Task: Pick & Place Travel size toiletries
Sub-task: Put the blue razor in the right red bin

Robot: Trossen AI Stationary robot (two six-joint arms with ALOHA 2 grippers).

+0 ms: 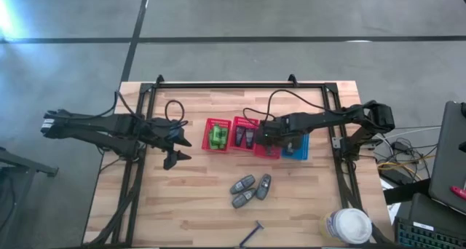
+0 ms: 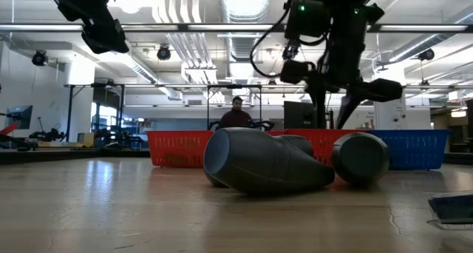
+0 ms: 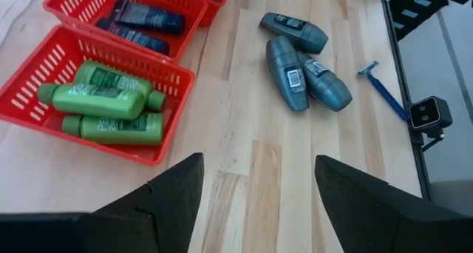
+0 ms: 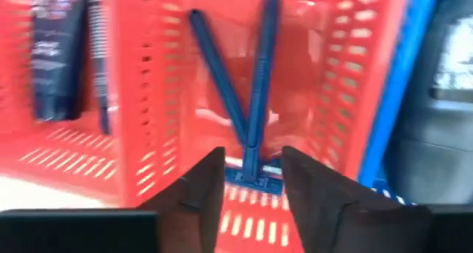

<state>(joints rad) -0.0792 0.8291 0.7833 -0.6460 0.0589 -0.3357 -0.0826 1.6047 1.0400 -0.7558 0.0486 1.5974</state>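
wooden table (image 1: 196,205): right pincer (image 1: 268,141) open over the third red basket (image 1: 266,150), two blue razors (image 4: 247,98) beneath. grey tubes (image 1: 249,188) lie at its 6 o'clock, long axes roughly toward it. left pincer (image 1: 173,151) open, farther.

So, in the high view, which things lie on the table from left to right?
Left gripper → red basket with green bottles → red basket with dark tubes → right gripper → blue basket → white container.
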